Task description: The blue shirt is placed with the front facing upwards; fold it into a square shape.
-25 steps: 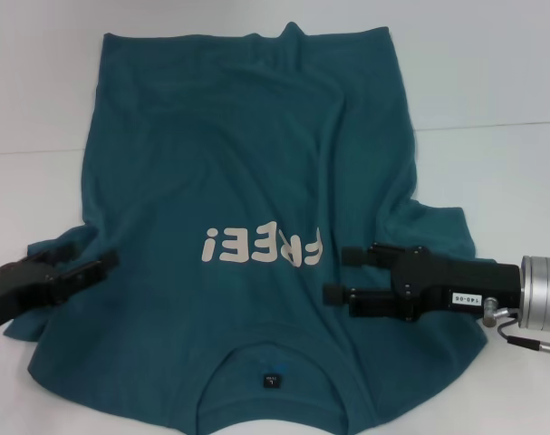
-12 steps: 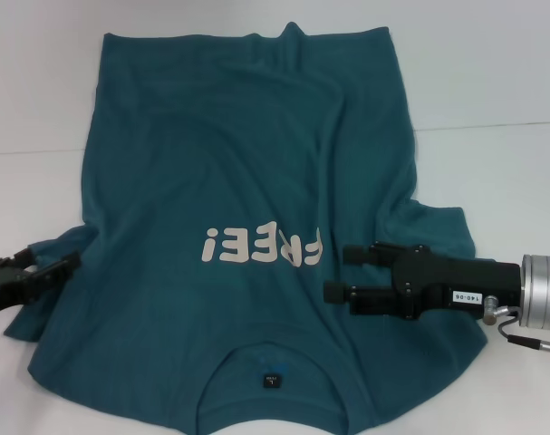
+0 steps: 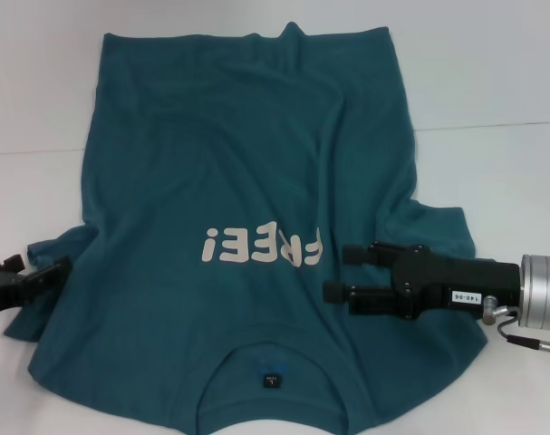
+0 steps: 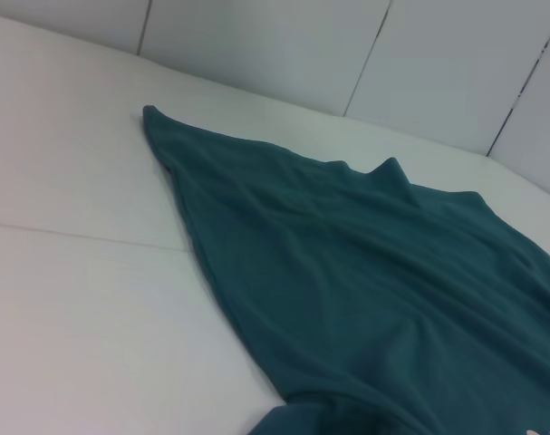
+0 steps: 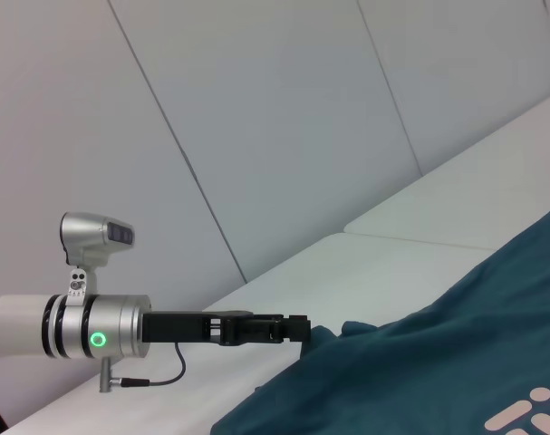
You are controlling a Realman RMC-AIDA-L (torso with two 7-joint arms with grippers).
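The blue shirt [image 3: 247,181] lies spread flat on the white table, front up. Its white "FREE!" lettering [image 3: 261,245] reads upside down and its collar with a dark tag [image 3: 271,379] is nearest me. My left gripper [image 3: 41,268] is open at the shirt's left sleeve edge, low over the table. In the right wrist view the left gripper [image 5: 297,328] shows side-on, tips at the sleeve's edge. My right gripper [image 3: 338,274] is open, hovering over the shirt's right side beside the lettering, nothing between its fingers. The left wrist view shows the shirt [image 4: 365,272] stretching to its far hem.
The white table [image 3: 492,91] surrounds the shirt, with a seam line [image 3: 492,125] across it. White wall panels [image 5: 302,109] stand behind the table's left side. A thin cable [image 3: 528,343] hangs off the right wrist.
My left gripper has drawn back to the left, from over the sleeve to the shirt's edge, still open. The right gripper and the shirt have not moved.
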